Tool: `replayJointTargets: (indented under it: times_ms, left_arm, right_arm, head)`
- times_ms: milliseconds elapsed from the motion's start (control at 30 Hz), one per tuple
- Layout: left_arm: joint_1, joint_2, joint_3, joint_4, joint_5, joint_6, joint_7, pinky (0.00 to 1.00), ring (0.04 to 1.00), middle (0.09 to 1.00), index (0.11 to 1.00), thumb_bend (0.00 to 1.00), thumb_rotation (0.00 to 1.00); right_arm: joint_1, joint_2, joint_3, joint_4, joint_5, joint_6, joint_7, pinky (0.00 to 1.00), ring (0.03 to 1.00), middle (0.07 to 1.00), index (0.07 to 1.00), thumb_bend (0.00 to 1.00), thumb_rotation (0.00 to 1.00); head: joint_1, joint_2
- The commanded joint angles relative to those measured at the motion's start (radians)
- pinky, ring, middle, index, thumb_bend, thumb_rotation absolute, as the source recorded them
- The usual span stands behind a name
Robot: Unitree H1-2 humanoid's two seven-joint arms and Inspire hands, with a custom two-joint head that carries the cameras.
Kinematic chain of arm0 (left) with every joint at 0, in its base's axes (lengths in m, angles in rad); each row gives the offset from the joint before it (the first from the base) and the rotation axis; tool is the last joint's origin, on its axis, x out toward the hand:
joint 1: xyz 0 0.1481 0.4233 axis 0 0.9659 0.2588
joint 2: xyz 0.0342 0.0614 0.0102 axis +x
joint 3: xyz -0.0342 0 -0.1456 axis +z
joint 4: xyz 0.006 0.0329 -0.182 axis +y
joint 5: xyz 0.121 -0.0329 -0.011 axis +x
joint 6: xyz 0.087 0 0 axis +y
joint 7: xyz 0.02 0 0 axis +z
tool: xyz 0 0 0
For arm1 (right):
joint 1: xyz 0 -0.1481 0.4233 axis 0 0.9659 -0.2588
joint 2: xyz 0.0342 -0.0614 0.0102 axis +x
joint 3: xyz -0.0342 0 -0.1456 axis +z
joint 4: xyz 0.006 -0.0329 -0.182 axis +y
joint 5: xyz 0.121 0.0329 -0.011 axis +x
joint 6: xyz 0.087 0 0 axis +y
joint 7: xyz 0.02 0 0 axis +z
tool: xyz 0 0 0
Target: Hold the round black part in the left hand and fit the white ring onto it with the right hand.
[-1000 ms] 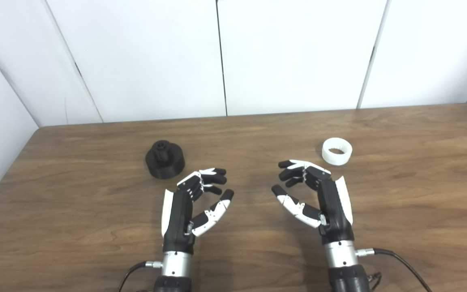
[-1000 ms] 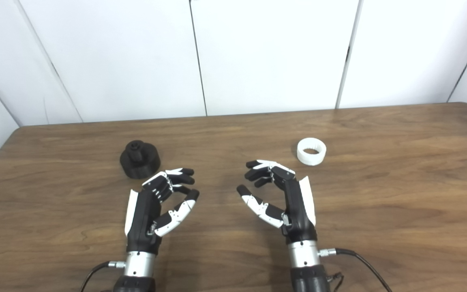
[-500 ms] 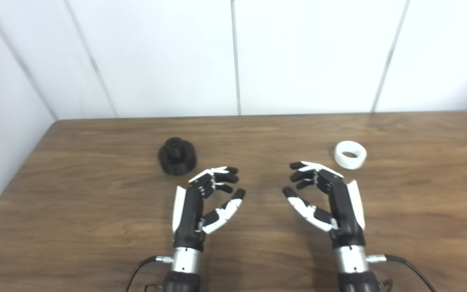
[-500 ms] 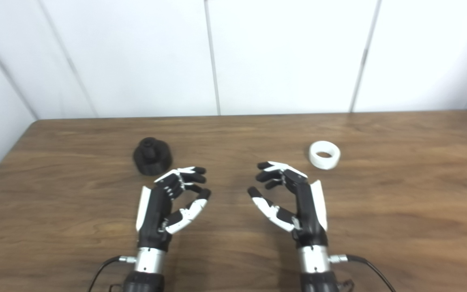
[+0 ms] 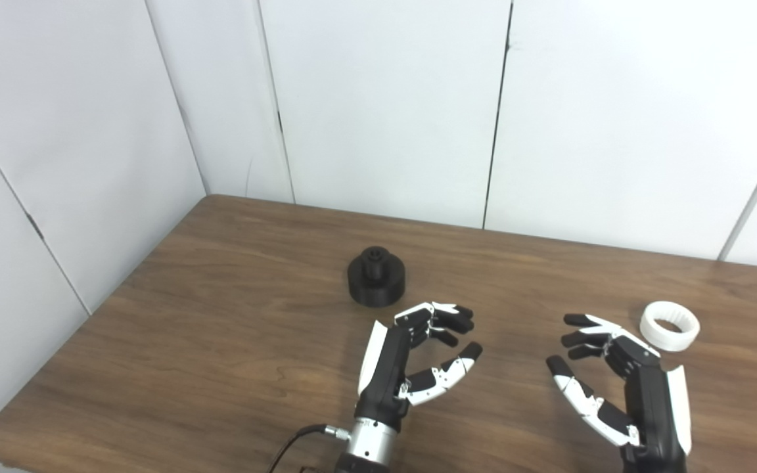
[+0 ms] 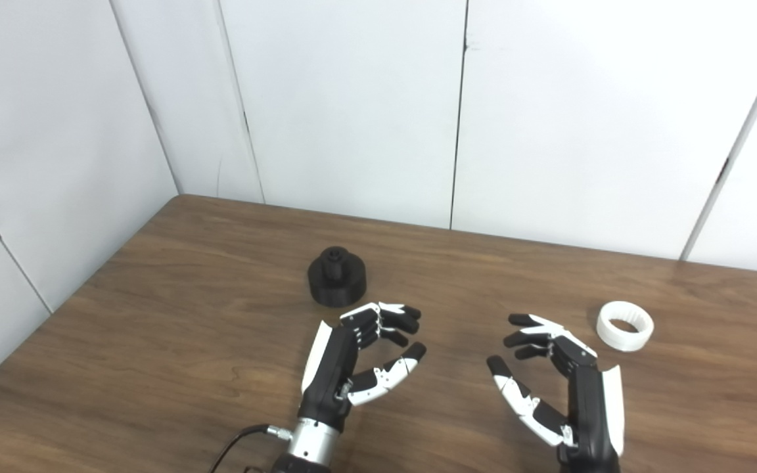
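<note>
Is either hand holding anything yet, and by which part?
Nothing is held. Left hand and right hand are open; round black part and white ring lie on the table.

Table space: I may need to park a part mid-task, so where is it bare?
The wooden table is bare left of the round black part, down to its near-left corner. The strip behind both parts, up to the wall, is free. It is tighter between the left hand and right hand, and beside the white ring.
</note>
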Motion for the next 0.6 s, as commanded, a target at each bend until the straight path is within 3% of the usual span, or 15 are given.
replayJointTargets:
  times_ms: [0, 133, 233, 333, 433, 567]
  left_arm:
    - [0.017, -0.007, -0.011, 0.054, 0.009, -0.034, 0.012, 0.54, 0.623, 0.672, 0.498, 0.49, 0.07]
    - [0.018, -0.002, -0.006, 0.040, 0.015, -0.029, 0.017, 0.54, 0.625, 0.679, 0.498, 0.49, 0.07]
    - [0.015, 0.016, 0.009, -0.012, 0.116, 0.039, 0.045, 0.54, 0.633, 0.687, 0.499, 0.49, 0.07]
    - [0.012, 0.040, 0.014, -0.098, 0.234, 0.178, 0.029, 0.55, 0.654, 0.715, 0.499, 0.49, 0.08]
    - [0.006, 0.067, 0.014, -0.194, 0.333, 0.317, -0.013, 0.59, 0.708, 0.758, 0.694, 0.50, 0.21]
    - [-0.006, 0.104, 0.011, -0.260, 0.386, 0.408, -0.045, 0.60, 0.742, 0.786, 0.742, 0.54, 0.23]
  right_arm:
    - [0.053, -0.049, -0.031, 0.099, -0.001, -0.021, -0.004, 0.49, 0.569, 0.662, 0.499, 0.50, 0.16]
    - [0.053, -0.052, -0.034, 0.102, -0.001, -0.031, -0.004, 0.49, 0.569, 0.660, 0.499, 0.50, 0.16]
    - [0.053, -0.054, -0.037, 0.103, 0.000, -0.034, -0.002, 0.49, 0.568, 0.660, 0.499, 0.50, 0.16]
    - [0.050, -0.055, -0.040, 0.110, 0.002, -0.040, -0.003, 0.48, 0.562, 0.656, 0.499, 0.50, 0.16]
    - [0.048, -0.056, -0.042, 0.116, 0.006, -0.042, -0.002, 0.48, 0.560, 0.656, 0.499, 0.50, 0.16]
    - [0.046, -0.058, -0.042, 0.119, 0.008, -0.040, 0.001, 0.48, 0.559, 0.656, 0.499, 0.50, 0.16]
  head:
    - [0.003, 0.002]
    - [0.004, 0.002]
    - [0.008, 0.003]
    - [0.010, 0.004]
    - [0.011, 0.003]
    - [0.012, 0.004]
